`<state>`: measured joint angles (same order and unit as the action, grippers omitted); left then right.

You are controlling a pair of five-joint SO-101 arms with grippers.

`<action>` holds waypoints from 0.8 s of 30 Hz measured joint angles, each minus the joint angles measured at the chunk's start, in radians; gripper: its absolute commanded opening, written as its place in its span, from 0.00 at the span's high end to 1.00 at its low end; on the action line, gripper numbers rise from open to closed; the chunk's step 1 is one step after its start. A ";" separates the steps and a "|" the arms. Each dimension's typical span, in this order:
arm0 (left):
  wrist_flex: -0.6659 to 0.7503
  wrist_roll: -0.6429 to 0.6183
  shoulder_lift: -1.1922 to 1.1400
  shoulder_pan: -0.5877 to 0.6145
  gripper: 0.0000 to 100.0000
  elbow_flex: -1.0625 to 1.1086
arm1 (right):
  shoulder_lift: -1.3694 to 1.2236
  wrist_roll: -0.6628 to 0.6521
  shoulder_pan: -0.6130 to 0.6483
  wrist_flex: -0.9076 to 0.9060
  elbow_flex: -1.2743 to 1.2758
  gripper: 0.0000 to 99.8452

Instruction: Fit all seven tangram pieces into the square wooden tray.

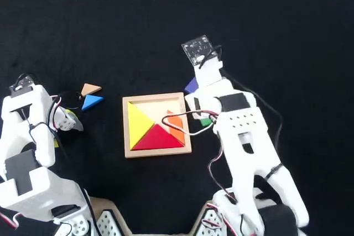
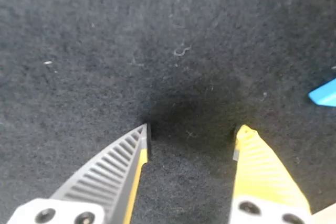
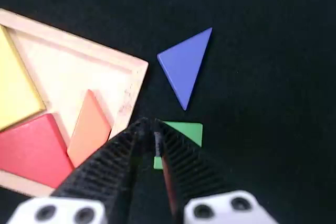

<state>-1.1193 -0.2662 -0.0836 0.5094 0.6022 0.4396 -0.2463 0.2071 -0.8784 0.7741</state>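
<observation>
Your left gripper [image 2: 194, 128] is wide open over bare cloth [image 2: 157, 35], holding nothing. And your right gripper [image 3: 151, 125] is pinched closed, empty, over the green piece [image 3: 184, 132] beside the tray [image 3: 137, 72].

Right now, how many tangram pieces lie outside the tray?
4. A tan triangle and a light blue triangle left of the tray; a dark blue triangle and a green square off its right side, the square partly behind the fingers.
</observation>
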 measured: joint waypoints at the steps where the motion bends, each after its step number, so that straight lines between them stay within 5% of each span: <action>1: 0.000 0.000 0.000 0.000 0.74 0.000 | -0.037 -0.012 0.000 0.000 -0.021 0.93; 4: 0.000 0.000 0.000 0.000 0.74 0.000 | -0.199 -0.025 0.000 -0.041 -0.163 0.84; 12: 0.000 0.000 0.000 0.000 0.74 0.000 | -0.692 -0.025 -0.002 -0.261 -0.655 0.86; 16: 0.000 0.000 0.000 0.000 0.74 0.000 | -0.740 -0.015 -0.002 -0.267 -0.692 0.99; 24: 0.000 0.002 0.002 -0.015 0.74 0.000 | -0.838 -0.015 -0.002 -0.264 -0.694 0.99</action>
<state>-1.1193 -0.2647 -0.0821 0.4941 0.6022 -0.3982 -0.2616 0.2056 -1.1423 0.0806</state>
